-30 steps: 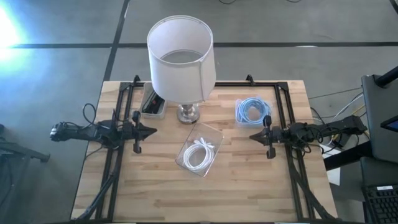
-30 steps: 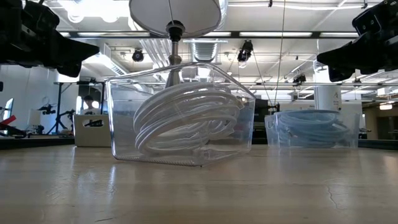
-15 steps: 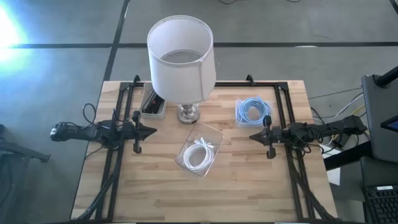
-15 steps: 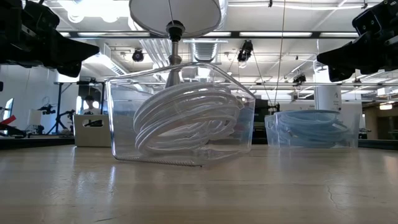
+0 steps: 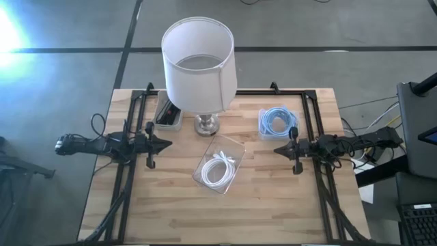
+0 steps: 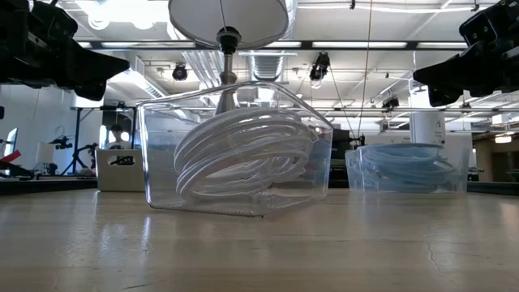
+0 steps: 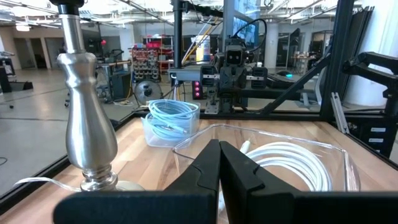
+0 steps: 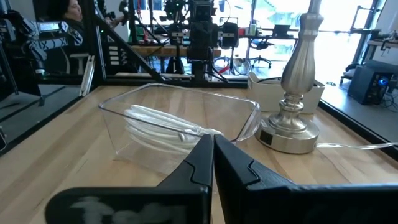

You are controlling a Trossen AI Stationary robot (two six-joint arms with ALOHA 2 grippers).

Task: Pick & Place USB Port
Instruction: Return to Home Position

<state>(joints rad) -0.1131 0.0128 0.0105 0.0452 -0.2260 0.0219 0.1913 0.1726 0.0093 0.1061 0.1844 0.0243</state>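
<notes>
Left gripper (image 5: 168, 144) and right gripper (image 5: 276, 149) hover over opposite sides of the table (image 5: 171, 212), jaws closed, empty; clear bin (image 5: 233, 146) between them holds a coiled white cable (image 5: 217, 169); blue cable (image 5: 276, 121) lies near the right gripper.

Pale wooden table (image 5: 273, 205), matt with visible grain. Satin brushed metal on lamp base (image 7: 90, 134). Matt white lampshade (image 5: 199, 75) (cloth or paper, hard to tell). Glossy clear plastic bin (image 6: 154, 162) holding smooth white cable (image 6: 243, 154).

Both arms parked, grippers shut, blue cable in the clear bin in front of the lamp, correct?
No. That clear bin in front of the lamp holds a white cable; the high view shows the blue cable in a second bin by the right gripper. Left gripper parked too.
</notes>
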